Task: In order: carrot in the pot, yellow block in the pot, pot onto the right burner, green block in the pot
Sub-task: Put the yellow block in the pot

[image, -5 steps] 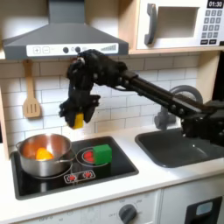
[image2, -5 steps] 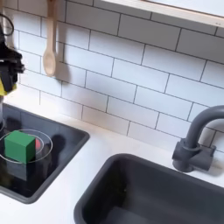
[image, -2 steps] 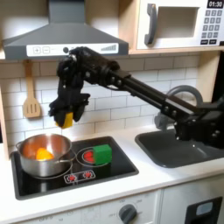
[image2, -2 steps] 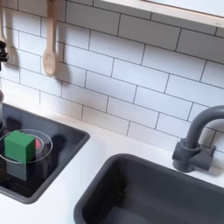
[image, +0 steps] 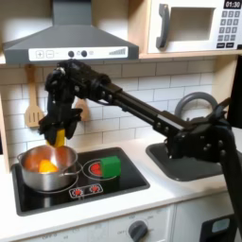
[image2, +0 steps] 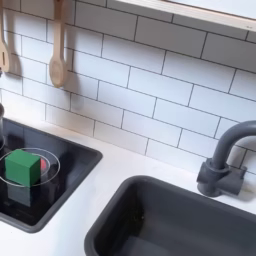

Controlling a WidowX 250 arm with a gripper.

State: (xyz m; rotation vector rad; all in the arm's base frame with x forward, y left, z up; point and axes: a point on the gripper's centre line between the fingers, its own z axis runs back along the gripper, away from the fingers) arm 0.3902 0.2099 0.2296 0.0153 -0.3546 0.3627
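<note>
Since 1 s ago, claw (image: 60, 128) swung from over the right burner toward 9 o'clock, clenched on yellow block (image: 60, 138). Block hangs upright, long axis vertical; pot (image: 47, 166) lies directly at 6 o'clock below, carrot (image: 46, 166) inside.

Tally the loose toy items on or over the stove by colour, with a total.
Orange: 1, carrot in the pot
Yellow: 1, block in the gripper above the pot
Green: 1, block on the burner at the first exterior view's right
Silver: 1, pot
Total: 4

Yellow block held over the pot

We see the gripper (image: 59, 133) clamped on the yellow block (image: 60, 139) above the pot (image: 46, 166), the carrot (image: 44, 166) inside, and the green block (image: 111, 165) on the neighbouring burner (image: 98, 170).
</note>
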